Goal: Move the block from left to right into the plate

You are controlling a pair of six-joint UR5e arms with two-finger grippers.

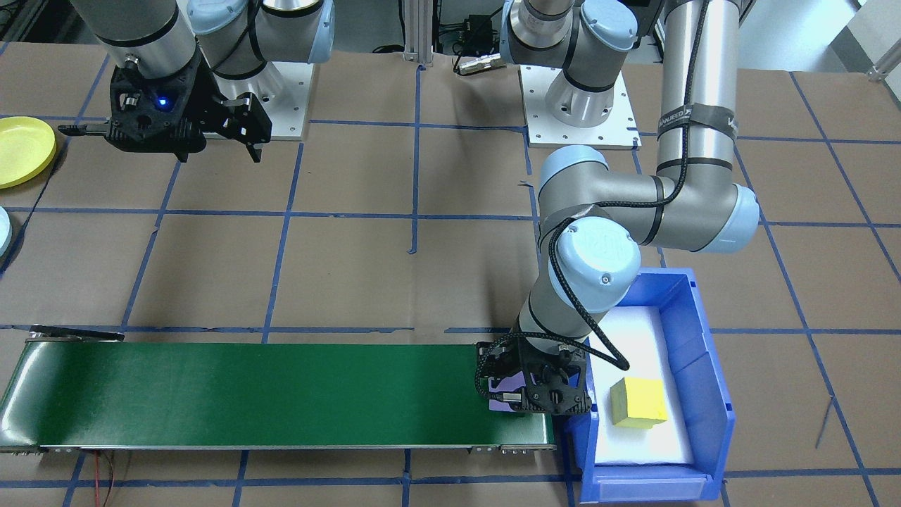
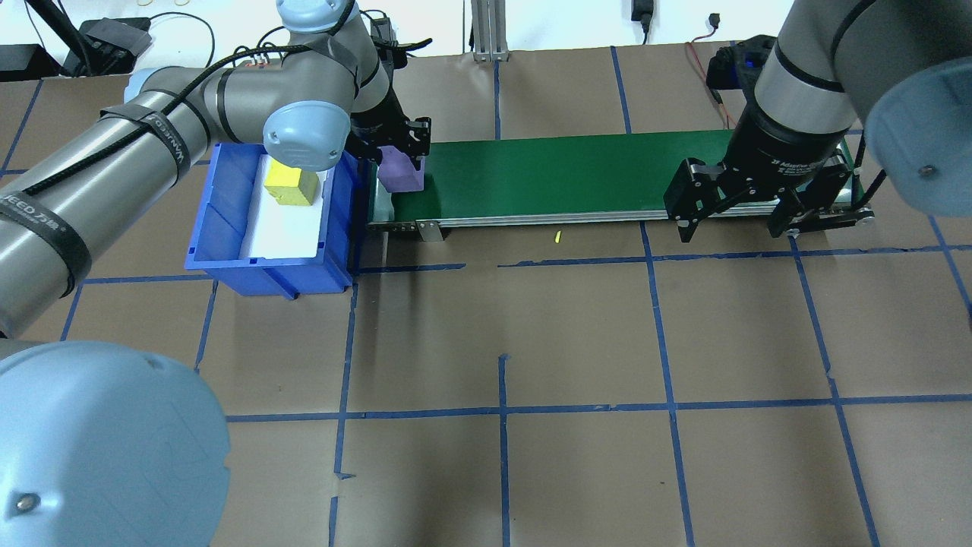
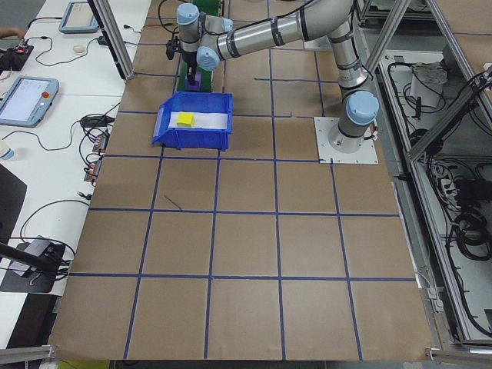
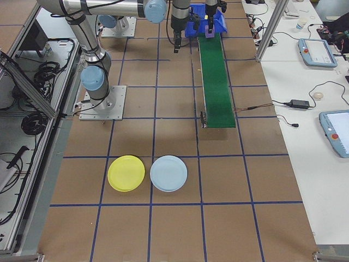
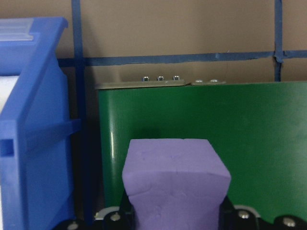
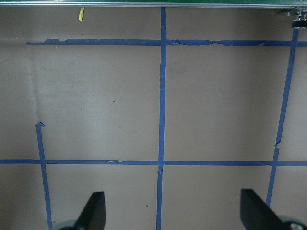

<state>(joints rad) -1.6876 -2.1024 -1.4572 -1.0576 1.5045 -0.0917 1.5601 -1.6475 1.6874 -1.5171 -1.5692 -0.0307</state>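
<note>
One purple block (image 2: 402,170) within left tool (image 2: 395,144).

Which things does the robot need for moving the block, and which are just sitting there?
Needed:
purple block, held in the left gripper
green conveyor belt
right gripper, open
yellow plate
light blue plate

Just sitting:
yellow block
blue bin
small yellow scrap on the table

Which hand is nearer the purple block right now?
Left. The left hand is shut on the purple block at the conveyor belt's bin end. The right hand hangs open near the belt's opposite end.
</note>
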